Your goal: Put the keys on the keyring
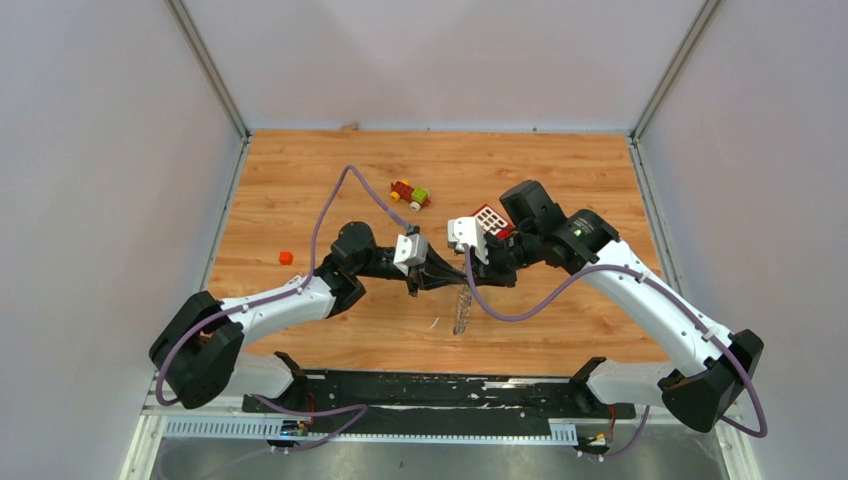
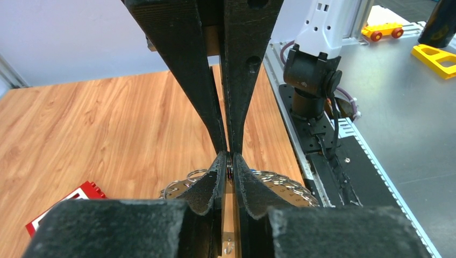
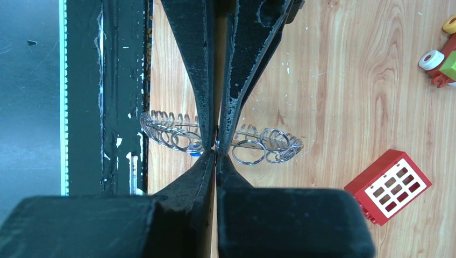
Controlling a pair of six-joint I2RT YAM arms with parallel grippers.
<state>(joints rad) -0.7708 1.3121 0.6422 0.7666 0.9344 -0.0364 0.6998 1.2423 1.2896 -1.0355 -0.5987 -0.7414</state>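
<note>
The keyring [image 1: 461, 312] hangs edge-on above the table between my two grippers, a grey ring fringed with silver loops. It also shows in the left wrist view [image 2: 279, 180] and the right wrist view [image 3: 263, 142]. My left gripper [image 2: 229, 164] is shut on a thin edge of the ring. My right gripper [image 3: 216, 150] is shut on the same spot from the opposite side, tip to tip with the left. In the top view they meet at the table's middle, left gripper [image 1: 452, 277], right gripper [image 1: 480, 274]. A small blue piece [image 3: 197, 153] sits on the ring beside my right fingertips. The dark key is not visible.
A red block with white squares [image 1: 489, 219] lies just behind the right gripper, also in the right wrist view [image 3: 388, 185]. A red-yellow-green toy [image 1: 410, 194] stands further back. A small orange cube [image 1: 285, 257] lies at the left. The black base rail [image 1: 440, 390] runs along the near edge.
</note>
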